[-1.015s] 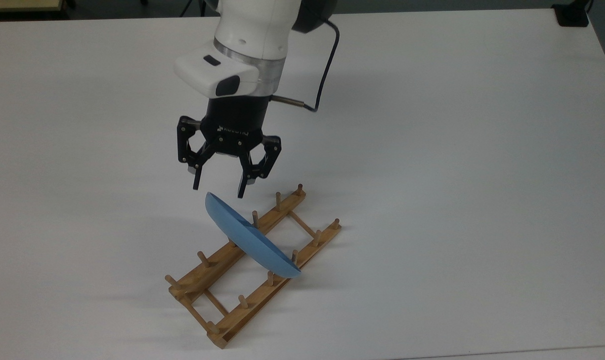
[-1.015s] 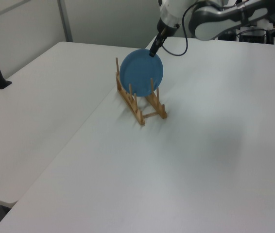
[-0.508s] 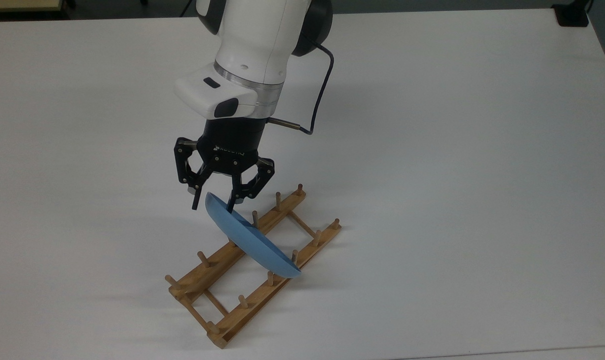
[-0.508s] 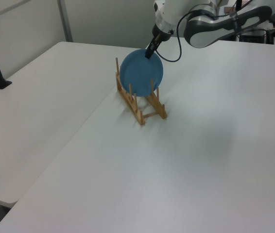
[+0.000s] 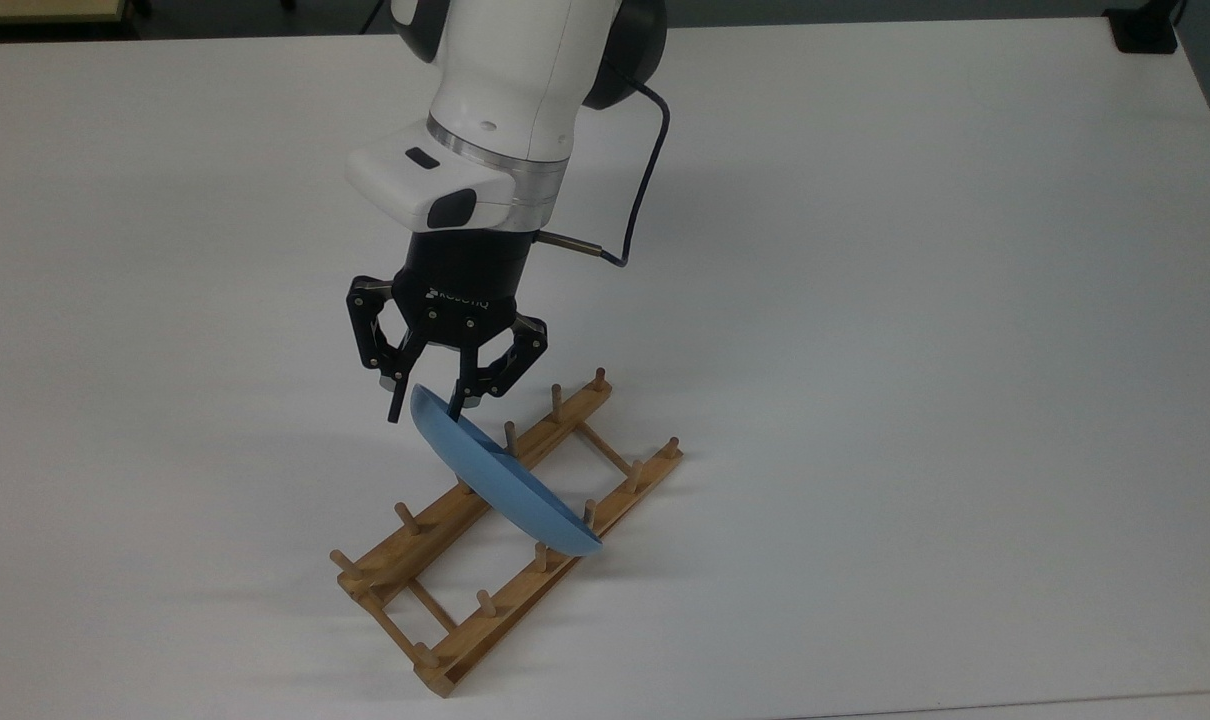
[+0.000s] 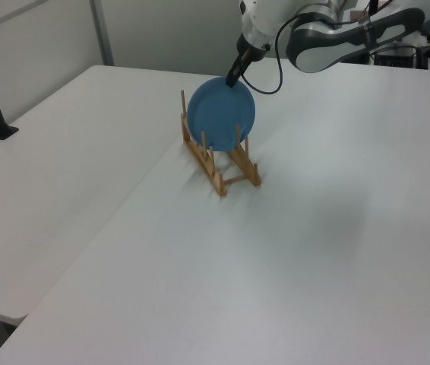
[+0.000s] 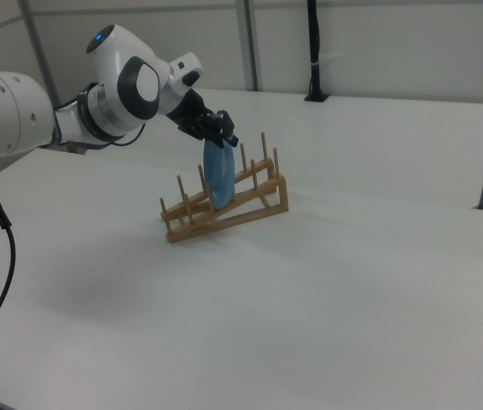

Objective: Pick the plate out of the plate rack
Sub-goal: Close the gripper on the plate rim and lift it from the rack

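White table point(image 5: 915, 300), grey wall panels behind point(image 7: 378, 43), wooden plate rack point(image 5: 445, 590) w/ plate point(image 5: 495, 480)

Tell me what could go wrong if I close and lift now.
The gripper straddles only the top rim of the plate, so a shallow pinch may let it slip or swing. The plate sits tilted between the pegs of the plate rack; a lift that is not along its plane could snag a peg and drag the rack.

One plate point(image 5: 505, 480), one plate rack point(image 5: 435, 600) with twelve pegs, one table point(image 5: 915, 350).
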You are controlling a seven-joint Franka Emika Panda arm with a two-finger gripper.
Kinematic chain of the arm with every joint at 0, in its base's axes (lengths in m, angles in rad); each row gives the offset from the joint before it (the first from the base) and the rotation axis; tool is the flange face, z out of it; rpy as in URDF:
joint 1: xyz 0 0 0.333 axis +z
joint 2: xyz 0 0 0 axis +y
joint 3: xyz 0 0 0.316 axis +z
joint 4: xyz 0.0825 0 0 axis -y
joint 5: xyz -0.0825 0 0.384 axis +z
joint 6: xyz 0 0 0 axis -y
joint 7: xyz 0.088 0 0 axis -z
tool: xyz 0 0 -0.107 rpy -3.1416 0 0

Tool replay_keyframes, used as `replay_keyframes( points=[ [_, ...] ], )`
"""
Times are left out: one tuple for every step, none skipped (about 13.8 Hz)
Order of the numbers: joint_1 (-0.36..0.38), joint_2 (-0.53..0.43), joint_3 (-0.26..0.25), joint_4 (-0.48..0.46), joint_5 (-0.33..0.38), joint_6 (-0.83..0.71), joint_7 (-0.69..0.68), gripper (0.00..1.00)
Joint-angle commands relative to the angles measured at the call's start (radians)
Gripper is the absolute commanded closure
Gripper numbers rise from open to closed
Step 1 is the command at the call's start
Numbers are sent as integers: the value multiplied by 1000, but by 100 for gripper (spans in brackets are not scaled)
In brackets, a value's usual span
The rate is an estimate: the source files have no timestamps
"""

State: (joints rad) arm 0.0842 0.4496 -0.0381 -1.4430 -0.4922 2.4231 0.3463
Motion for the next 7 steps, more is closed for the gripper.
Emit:
replay_keyframes(
  points=[
    [12,-5,-9,1,-23,11,25,75],
    [12,-6,-9,1,-23,11,25,78],
    [12,-8,-8,1,-25,10,25,79],
    [12,-9,-9,1,-25,8,25,81],
    [12,-14,-9,1,-26,8,25,84],
    [12,-22,-9,1,-26,7,23,86],
    [12,-35,-9,0,-48,5,23,88]
  ],
)
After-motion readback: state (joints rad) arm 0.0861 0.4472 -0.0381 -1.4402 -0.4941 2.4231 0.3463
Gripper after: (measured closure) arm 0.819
